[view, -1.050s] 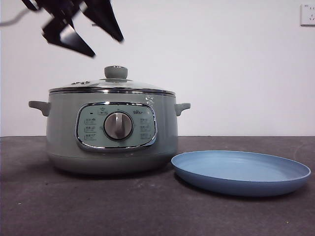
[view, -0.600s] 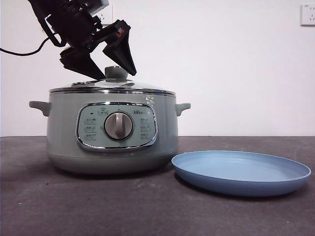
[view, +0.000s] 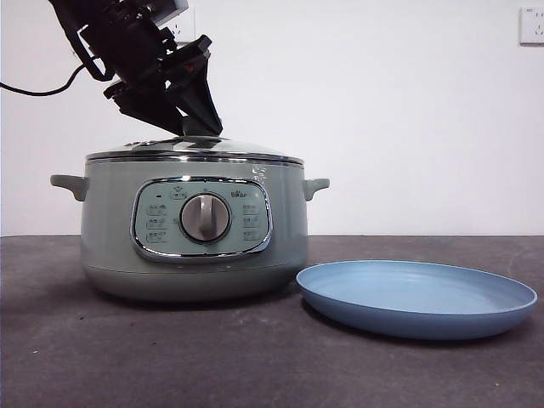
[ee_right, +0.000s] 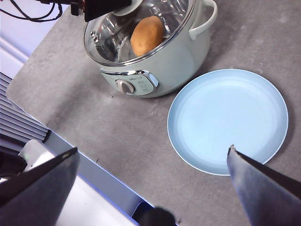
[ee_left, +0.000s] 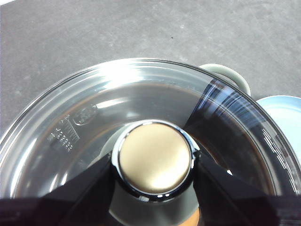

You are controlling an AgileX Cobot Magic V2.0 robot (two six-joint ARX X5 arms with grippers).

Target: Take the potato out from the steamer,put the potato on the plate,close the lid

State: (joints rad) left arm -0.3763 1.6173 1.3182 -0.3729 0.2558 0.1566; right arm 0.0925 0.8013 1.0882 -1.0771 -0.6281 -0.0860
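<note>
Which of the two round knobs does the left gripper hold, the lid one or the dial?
The lid's knob: the left gripper has closed its jaws on its sides. The silver dial on the steamer's front is untouched.

Black left claw (view: pixel 189 127), wedge-shaped jaws, red marking, black cable, grey right claw (ee_right: pixel 150 188)

a lab-like test bench: bare white wall (view: pixel 399 119), grey table (view: pixel 255 357), loose cable (view: pixel 34 87).

Lid (view: pixel 195 150) seated on steamer (view: pixel 194 246), blocking the way to potato (ee_right: pixel 146 35), left gripper (view: pixel 189 119) over the knob (ee_left: pixel 155 159), plate (view: pixel 416 297) bare and open from above
</note>
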